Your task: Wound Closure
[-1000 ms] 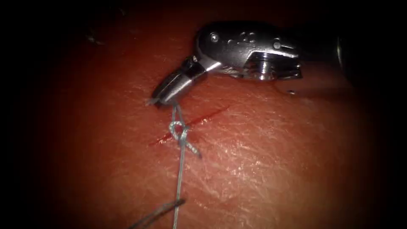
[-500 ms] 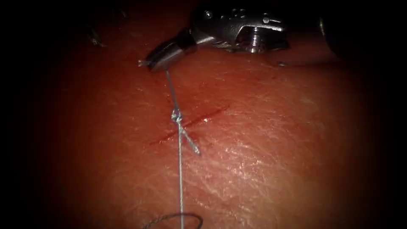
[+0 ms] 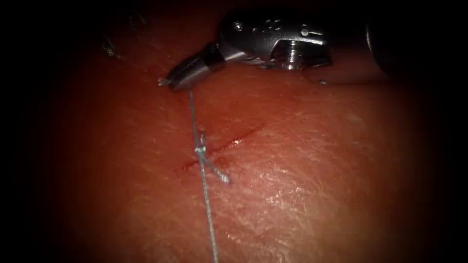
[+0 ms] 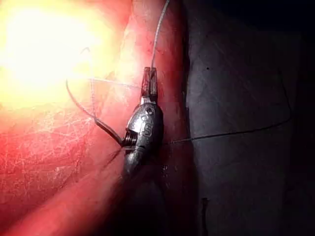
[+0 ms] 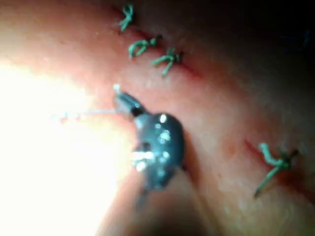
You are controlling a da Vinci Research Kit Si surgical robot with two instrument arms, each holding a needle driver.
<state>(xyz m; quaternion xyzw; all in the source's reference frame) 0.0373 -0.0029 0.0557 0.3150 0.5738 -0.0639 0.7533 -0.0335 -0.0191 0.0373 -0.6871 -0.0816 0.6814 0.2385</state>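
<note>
Right gripper (image 3: 168,84) clamped on thread (image 3: 196,122) up-left of the cut (image 3: 222,146), left gripper (image 4: 149,81) gripping the other strand, knot (image 3: 200,150) cinched since loop: pull evenly, opposed, low across the tissue (image 3: 317,170).

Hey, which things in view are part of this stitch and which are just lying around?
In the job:
- right tool, jaws shut on the thread
- left tool, jaws shut on thread
- knot sitting on the cut
- tissue

Lying about:
- finished stitches along another cut
- short cut tail just right of the knot
</note>
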